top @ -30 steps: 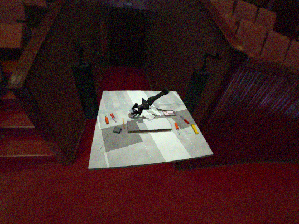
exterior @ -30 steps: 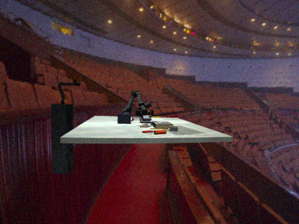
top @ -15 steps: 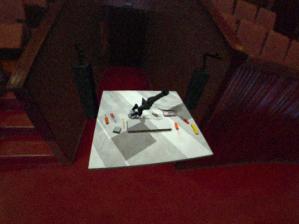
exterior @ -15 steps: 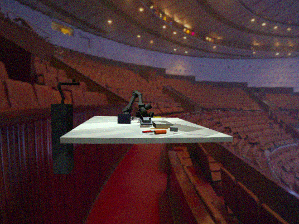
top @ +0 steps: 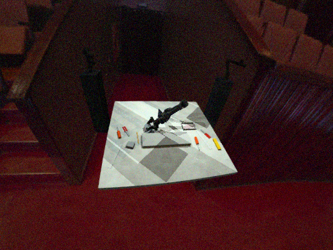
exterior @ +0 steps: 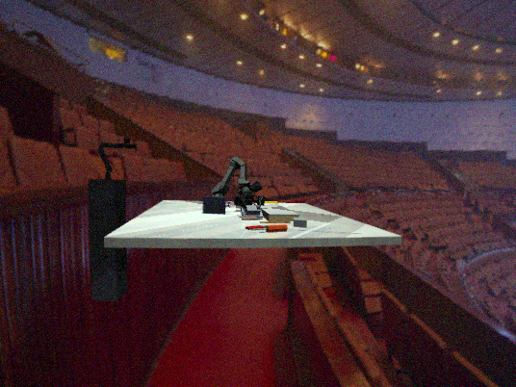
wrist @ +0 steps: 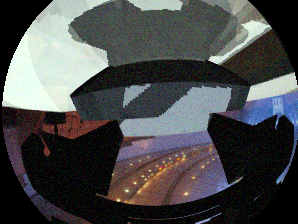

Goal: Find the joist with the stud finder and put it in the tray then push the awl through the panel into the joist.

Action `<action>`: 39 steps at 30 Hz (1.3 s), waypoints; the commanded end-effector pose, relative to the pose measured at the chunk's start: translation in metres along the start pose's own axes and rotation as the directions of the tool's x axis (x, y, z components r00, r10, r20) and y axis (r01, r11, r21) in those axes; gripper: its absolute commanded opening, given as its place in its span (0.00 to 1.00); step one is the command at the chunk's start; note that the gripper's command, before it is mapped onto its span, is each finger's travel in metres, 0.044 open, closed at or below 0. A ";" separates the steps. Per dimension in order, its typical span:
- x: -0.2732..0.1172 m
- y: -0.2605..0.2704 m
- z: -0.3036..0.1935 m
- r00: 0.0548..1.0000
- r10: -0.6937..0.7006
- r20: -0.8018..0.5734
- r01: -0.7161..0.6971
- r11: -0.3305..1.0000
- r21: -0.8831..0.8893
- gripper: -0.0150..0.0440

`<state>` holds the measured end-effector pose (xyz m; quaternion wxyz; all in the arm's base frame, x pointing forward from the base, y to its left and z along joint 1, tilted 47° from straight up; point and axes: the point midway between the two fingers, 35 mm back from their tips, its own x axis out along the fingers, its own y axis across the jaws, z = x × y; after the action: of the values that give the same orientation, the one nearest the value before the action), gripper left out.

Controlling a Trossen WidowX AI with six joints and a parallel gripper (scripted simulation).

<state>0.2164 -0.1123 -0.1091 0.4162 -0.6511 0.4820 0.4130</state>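
Seen from the top view, the pincer [top: 150, 127] [exterior: 250, 203] [wrist: 165, 117] sits beyond the far left part of the long grey panel [top: 166, 140] [exterior: 281, 215], its fingers wide apart and gripping a boxy grey body, apparently the stud finder [top: 146, 126] [exterior: 251, 210] [wrist: 160, 75]. Whether that body touches the counter [top: 168, 183] [exterior: 250, 241] is too small to tell. A dark-rimmed tray [top: 188, 129] lies right of the pincer, beyond the panel's right part. Left of the panel are a thin yellow-orange stick [top: 137, 137], a small grey block [top: 130, 145] [exterior: 299, 223], red-handled pliers [top: 125, 129] and an orange-handled tool [top: 118, 134] [exterior: 276, 228]. Right of it lie another orange-handled tool [top: 196, 140], a red-ended tool [top: 207, 135] and a yellow bar [top: 217, 143]; which tool is the awl is unclear.
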 end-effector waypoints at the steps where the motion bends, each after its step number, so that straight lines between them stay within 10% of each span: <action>1: 0.000 -0.001 0.001 1.000 -0.003 -0.003 0.003 1.000 0.001 0.61; 8: -0.002 0.000 0.006 1.000 -0.002 -0.002 0.002 1.000 0.001 0.90; 39: -0.002 0.000 0.006 1.000 -0.002 -0.002 0.002 1.000 0.001 0.90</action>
<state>0.2155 -0.1095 -0.1078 0.4145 -0.6530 0.4856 0.4074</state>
